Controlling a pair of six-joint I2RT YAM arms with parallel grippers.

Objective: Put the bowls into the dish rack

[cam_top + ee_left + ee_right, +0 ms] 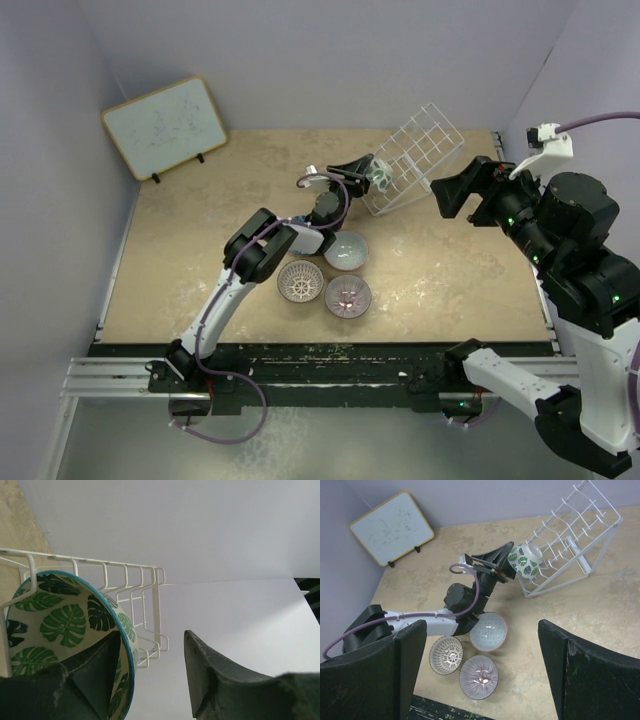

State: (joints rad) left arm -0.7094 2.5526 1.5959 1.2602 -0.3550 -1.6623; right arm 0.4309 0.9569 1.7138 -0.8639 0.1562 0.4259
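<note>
Left claw (152, 636) of mine stands parted, gripping nothing: one finger (95, 675) inside the green bowl (60, 622), the other clear of it. Bowl leans in the low end of the rack (156, 605). Right claw (481, 626) gapes empty.

Bowls: five.
- green leaf-print bowl (525, 562): one
- brown-white lattice bowl (300, 283): one
- purple-lined bowl (348, 296): one
- pale grey bowl (346, 250): one
- bluish bowl, mostly hidden under the left arm: one

White wire dish rack (420, 150): one.
Wood-framed whiteboard (163, 127): one.
Robot arms: two, left arm (255, 255) and right arm (560, 230).
</note>
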